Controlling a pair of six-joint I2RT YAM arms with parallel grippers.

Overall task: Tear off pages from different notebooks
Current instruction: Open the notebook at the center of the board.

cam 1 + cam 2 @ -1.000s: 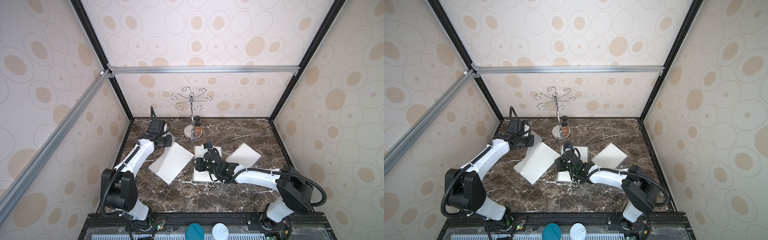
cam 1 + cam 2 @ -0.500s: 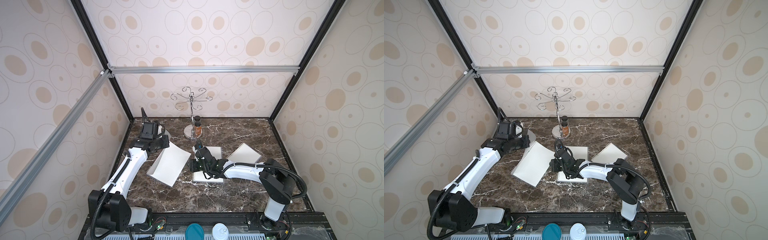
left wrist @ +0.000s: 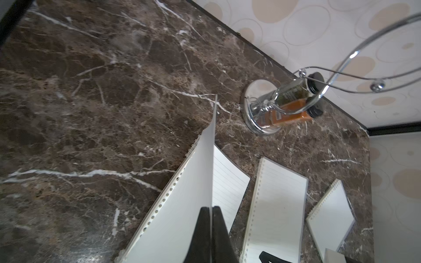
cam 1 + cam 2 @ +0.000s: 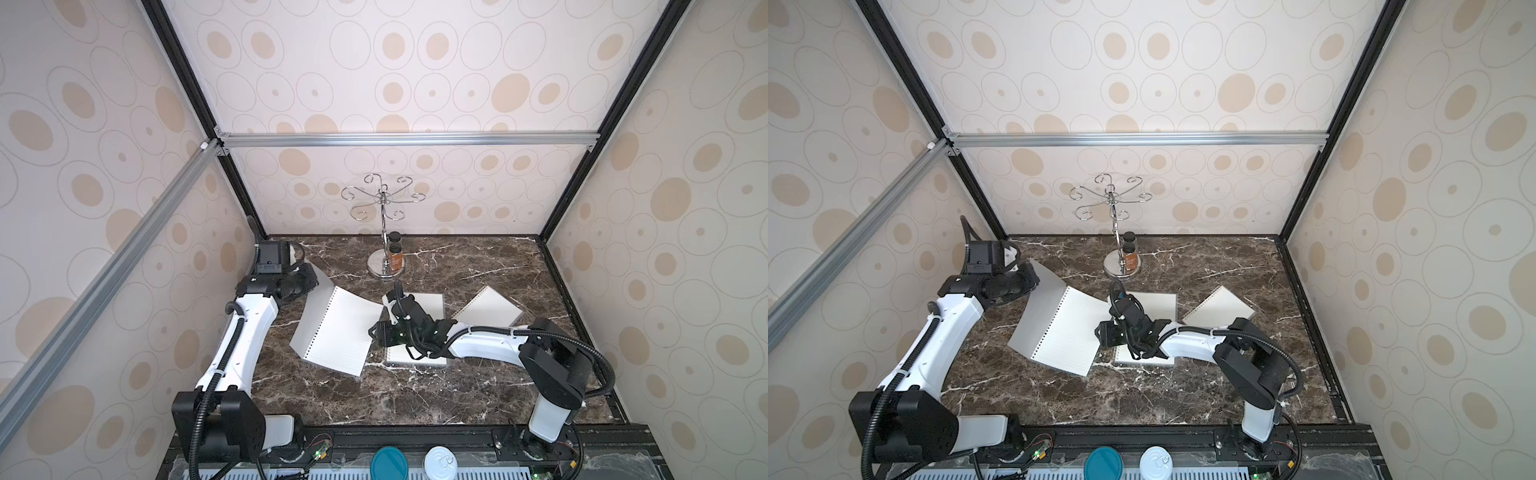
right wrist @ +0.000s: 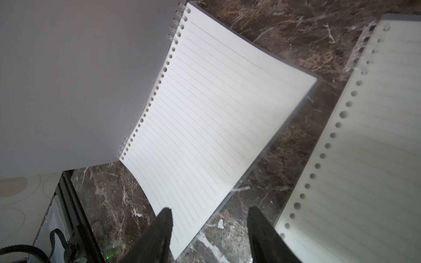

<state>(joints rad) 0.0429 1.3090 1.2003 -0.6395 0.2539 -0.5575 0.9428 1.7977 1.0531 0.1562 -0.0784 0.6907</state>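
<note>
No legible text anywhere; spice jar label too blurred.

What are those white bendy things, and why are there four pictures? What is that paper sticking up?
Those are two robot arms, the left arm and the right arm, standing at the front of a marble table. Two pictures look down on everything from above; the other two come from a small camera on each arm's wrist. On the table lie three spiral notebooks: a large notebook, a middle notebook and a small notebook. At the back is a metal hook stand with two spice bottles beside its pole. The left fingers are pinched shut on a page lifted up from the large notebook. The right fingers are open, holding nothing, close to that notebook's corner.
</note>
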